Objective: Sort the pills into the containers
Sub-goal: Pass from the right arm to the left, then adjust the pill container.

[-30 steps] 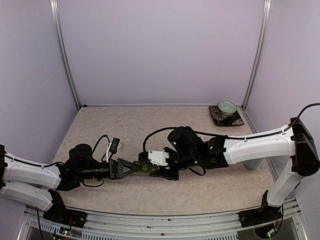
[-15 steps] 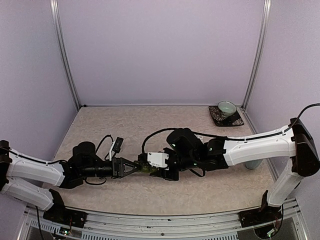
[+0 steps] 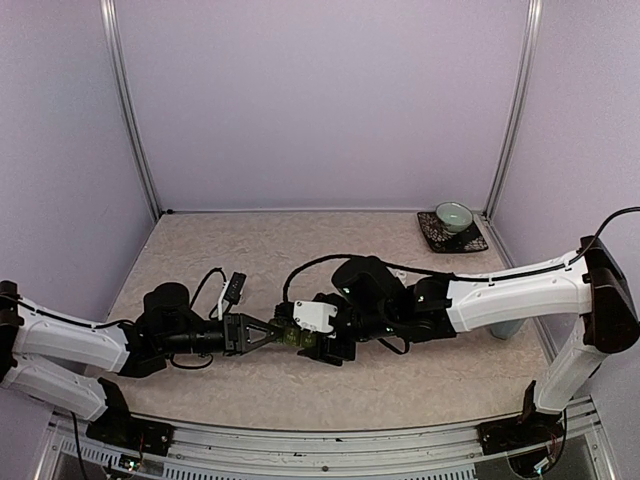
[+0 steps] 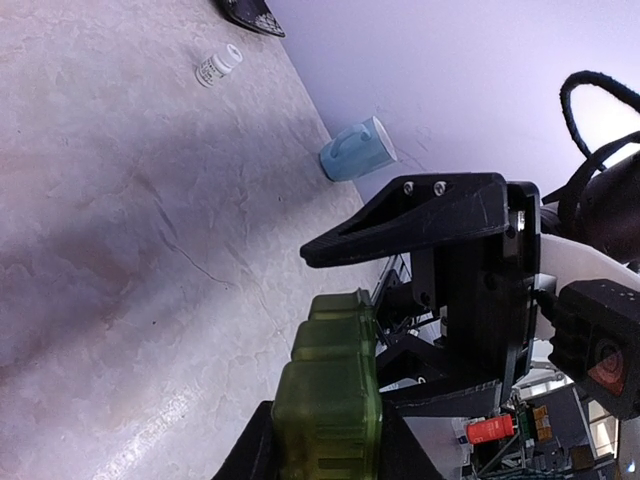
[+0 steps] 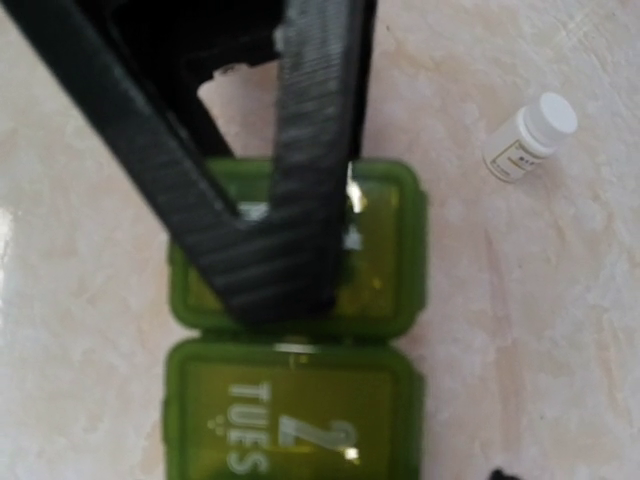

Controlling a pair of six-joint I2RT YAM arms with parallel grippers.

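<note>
Three joined green compartments make up the strip (image 3: 290, 337). It sits at the middle of the counter (image 3: 230, 260), between your two arms, held up well above the surface. Your left gripper (image 3: 265, 333) is clenched on one end, and the left wrist view shows the strip running out from between those fingers toward the right arm. Your right gripper (image 3: 312, 345) is at the other end, and the left gripper has one dark finger (image 5: 300, 150) laid across the lid at its own end, next to the lid marked TUES. The right gripper's jaws are spread.

My reading is that you are passing the strip from the right gripper to the left, and the risks follow from it. The left grip holds only one end, so a hard push or pull at the other could lever the strip and twist it out of the fingers. A right finger that catches on the strip as it draws away could knock the strip sideways. With both grippers this close, a small misjudged move could bring them together. The capped bottle (image 5: 530, 137) sits near the strip, where a sweep of the right arm could knock it away. No loose pills show anywhere.
</note>
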